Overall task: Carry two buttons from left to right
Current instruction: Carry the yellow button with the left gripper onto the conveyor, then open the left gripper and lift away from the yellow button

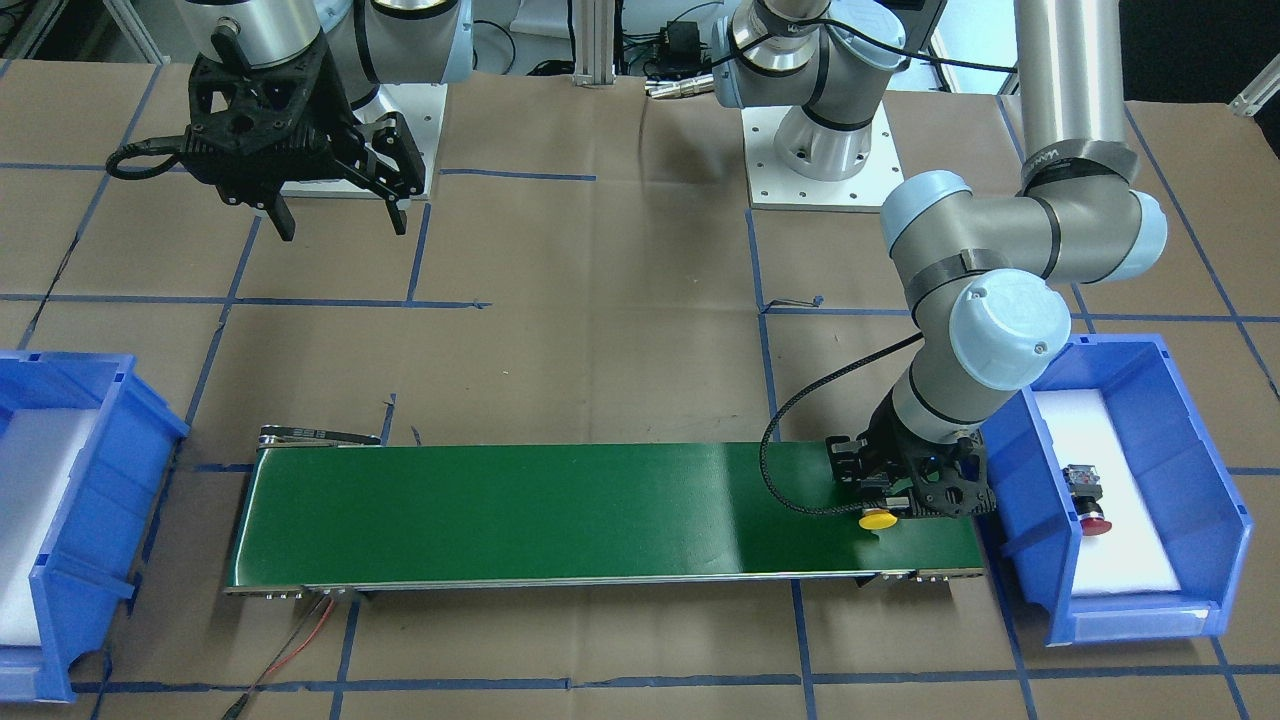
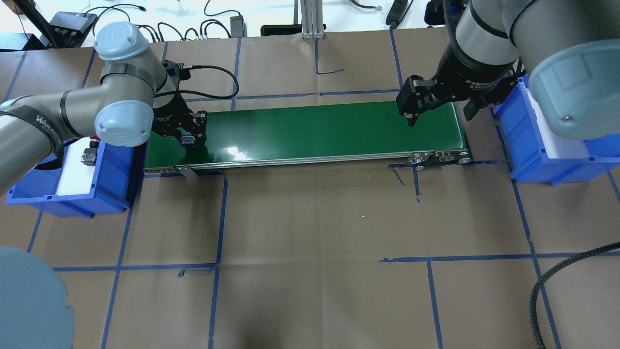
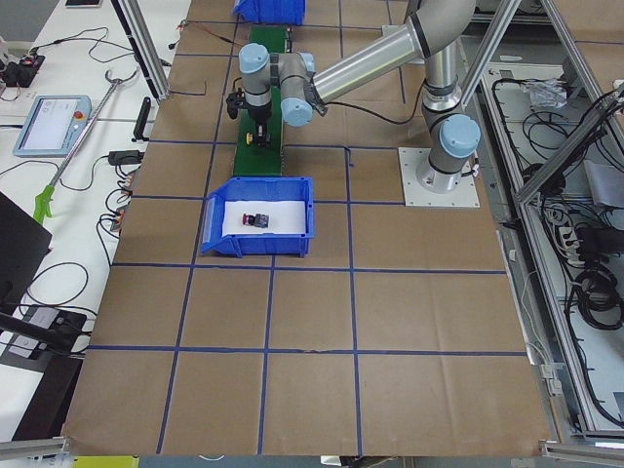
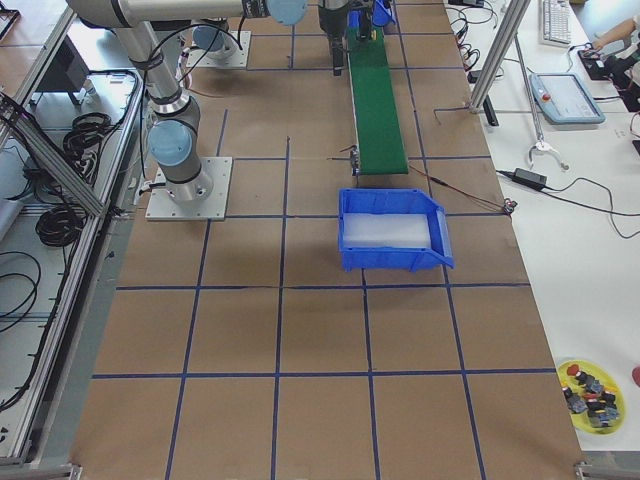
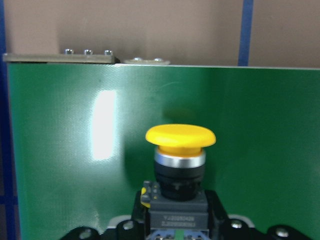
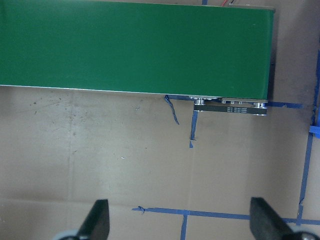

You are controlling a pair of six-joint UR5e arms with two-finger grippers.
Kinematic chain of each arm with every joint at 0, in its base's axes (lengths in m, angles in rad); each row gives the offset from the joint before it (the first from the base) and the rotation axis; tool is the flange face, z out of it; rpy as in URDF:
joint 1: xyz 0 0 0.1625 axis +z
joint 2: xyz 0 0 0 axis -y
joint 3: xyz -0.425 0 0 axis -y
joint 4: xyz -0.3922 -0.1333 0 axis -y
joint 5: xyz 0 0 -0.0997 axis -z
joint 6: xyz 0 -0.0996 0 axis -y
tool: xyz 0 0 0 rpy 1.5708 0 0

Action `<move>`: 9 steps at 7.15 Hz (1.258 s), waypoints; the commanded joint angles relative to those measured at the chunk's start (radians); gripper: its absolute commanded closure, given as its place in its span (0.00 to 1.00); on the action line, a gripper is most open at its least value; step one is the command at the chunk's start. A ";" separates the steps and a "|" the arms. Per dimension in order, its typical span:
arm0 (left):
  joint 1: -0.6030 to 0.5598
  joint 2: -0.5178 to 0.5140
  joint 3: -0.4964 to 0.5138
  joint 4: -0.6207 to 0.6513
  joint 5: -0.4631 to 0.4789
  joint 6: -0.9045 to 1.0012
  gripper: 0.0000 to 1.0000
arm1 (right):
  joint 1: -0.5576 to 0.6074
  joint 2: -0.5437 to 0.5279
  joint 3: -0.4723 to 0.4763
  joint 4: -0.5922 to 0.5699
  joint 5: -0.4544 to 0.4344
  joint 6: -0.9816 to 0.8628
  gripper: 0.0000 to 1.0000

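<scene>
The yellow-capped button (image 1: 878, 519) lies in my left gripper (image 1: 905, 495), which is shut on its black-and-grey body low over the left end of the green conveyor belt (image 1: 550, 510). The left wrist view shows the yellow cap (image 5: 180, 137) pointing across the belt (image 5: 260, 125). The red-capped button (image 1: 1092, 505) lies on white foam in the blue bin (image 1: 1190, 470) on my left, also seen in the overhead view (image 2: 89, 156). My right gripper (image 1: 335, 215) is open and empty, hanging above the table beside the belt's right end (image 2: 438, 109); its fingers (image 6: 97, 222) frame bare brown paper.
A second blue bin (image 1: 60, 480) with white foam stands past the belt's right end, also in the overhead view (image 2: 533, 145). Blue tape lines cross the brown table paper. The arm bases (image 1: 825, 150) stand on white plates behind the belt.
</scene>
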 commanded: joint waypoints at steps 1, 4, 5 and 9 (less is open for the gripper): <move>0.001 -0.002 0.001 0.007 -0.001 0.001 0.04 | -0.001 0.000 0.001 0.000 0.000 0.000 0.00; 0.045 0.053 0.092 -0.068 -0.002 0.009 0.00 | 0.000 0.000 0.001 0.000 0.000 0.000 0.00; 0.059 0.099 0.150 -0.188 -0.002 0.012 0.00 | -0.001 0.000 0.000 0.000 0.000 0.000 0.00; 0.114 0.208 0.199 -0.345 0.010 0.105 0.00 | -0.010 0.001 0.001 -0.001 -0.002 0.000 0.00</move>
